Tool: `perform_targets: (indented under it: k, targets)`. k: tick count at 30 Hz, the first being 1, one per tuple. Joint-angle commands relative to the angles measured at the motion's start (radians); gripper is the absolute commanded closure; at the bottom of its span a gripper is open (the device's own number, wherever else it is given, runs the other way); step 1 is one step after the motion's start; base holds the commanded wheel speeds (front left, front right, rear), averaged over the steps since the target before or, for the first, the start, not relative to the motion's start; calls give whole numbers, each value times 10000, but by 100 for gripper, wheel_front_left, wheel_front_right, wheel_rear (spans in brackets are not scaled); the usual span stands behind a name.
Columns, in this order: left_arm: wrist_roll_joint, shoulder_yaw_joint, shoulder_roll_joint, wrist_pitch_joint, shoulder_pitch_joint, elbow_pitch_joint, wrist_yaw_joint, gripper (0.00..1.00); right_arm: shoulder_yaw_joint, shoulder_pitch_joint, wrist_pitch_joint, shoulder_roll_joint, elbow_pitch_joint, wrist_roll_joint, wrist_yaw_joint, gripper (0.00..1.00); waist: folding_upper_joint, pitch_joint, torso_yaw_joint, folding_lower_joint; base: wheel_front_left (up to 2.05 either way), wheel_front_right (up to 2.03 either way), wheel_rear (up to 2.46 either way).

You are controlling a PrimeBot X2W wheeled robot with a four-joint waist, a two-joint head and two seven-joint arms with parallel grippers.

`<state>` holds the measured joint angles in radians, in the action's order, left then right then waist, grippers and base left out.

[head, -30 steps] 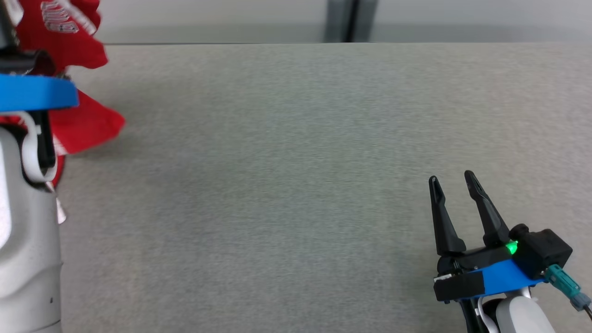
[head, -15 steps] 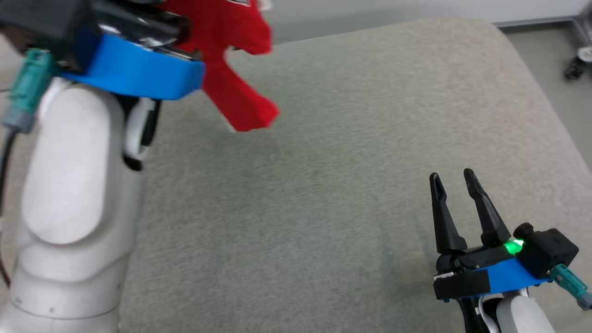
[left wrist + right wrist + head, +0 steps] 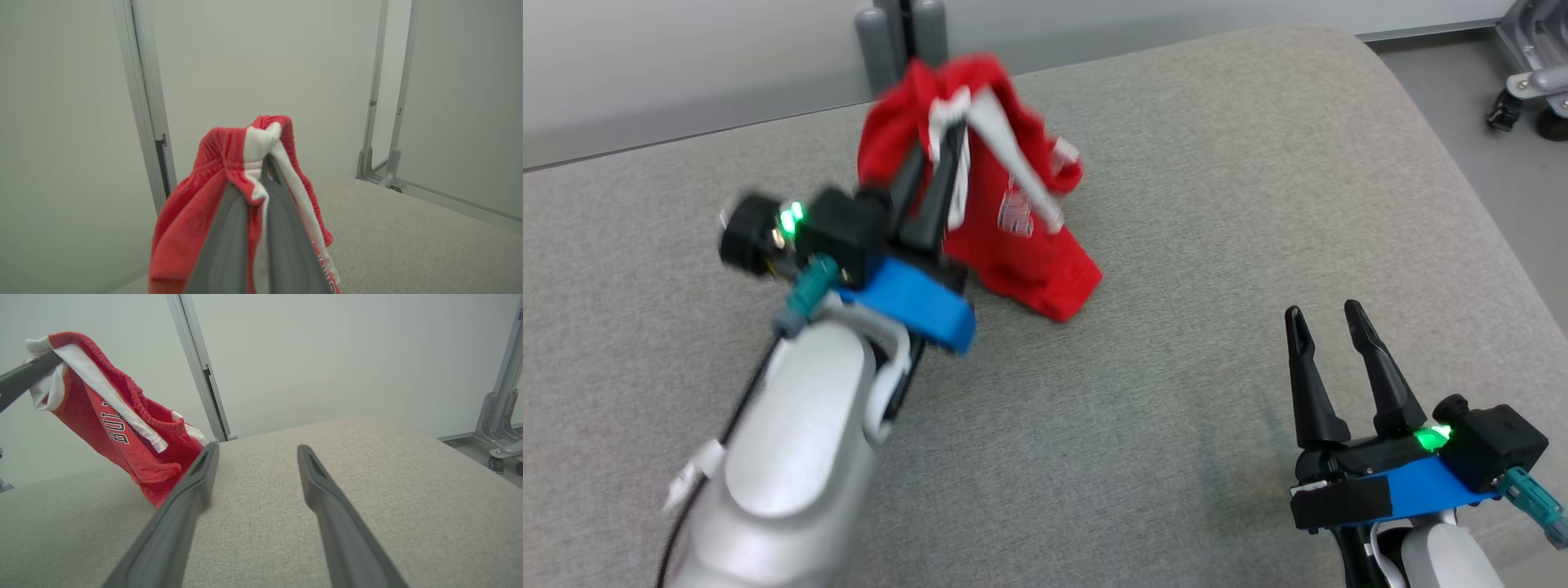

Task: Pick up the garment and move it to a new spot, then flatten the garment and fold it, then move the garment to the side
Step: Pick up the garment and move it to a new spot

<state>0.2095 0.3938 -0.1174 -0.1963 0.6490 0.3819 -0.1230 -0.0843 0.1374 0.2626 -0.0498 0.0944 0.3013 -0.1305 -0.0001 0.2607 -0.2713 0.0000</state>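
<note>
Over the left-centre of the grey fabric-covered table (image 3: 1225,147), our left gripper (image 3: 938,145) is clamped on the waistband of the red knit shorts with white stripes (image 3: 1021,253). They hang bunched, hem at or just above the table. Near the table's right front corner, our right gripper (image 3: 1321,310) hovers, fingers parted and empty. We judge the relocation is underway, with setting down, flattening, folding and moving aside left to do.

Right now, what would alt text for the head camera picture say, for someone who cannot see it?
The left gripper pinches a red garment with white trim by its bunched top, holding it up over a grey padded table. The right gripper sits open and empty at the lower right.
</note>
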Motion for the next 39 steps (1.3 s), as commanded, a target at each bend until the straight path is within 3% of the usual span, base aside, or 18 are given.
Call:
perform_targets:
  k: [1,10,11,12,22,29,39]
  targets:
    - [49,37,51,-111,-322,157,61,100,35,-29,33,-15,-1,39,-5,0,1,52,106,0,0,0,0]
    - [48,909,201,-522,-2681,1236,112,100,138,42,35,-14,75,-102,-5,0,1,-14,620,0,0,0,0]
    - [99,921,240,-549,-2784,1262,126,66,111,25,34,-13,86,-121,-5,0,1,-42,667,0,0,0,0]
    - [108,950,273,-564,-2850,1257,151,0,99,6,34,-13,102,-139,-5,0,1,-81,724,0,0,0,0]
    - [-159,1348,513,-694,-3045,-365,301,0,175,-304,34,-14,118,-299,-5,0,1,-633,1599,0,0,0,0]
    - [-211,626,287,-698,-3439,-1404,658,0,150,-419,34,-15,138,-450,-5,0,1,-879,2207,0,0,0,0]
    - [-626,-1305,-255,-694,-4521,-2815,1301,0,334,-591,34,-17,186,-614,-5,0,1,-1184,2867,0,0,0,0]
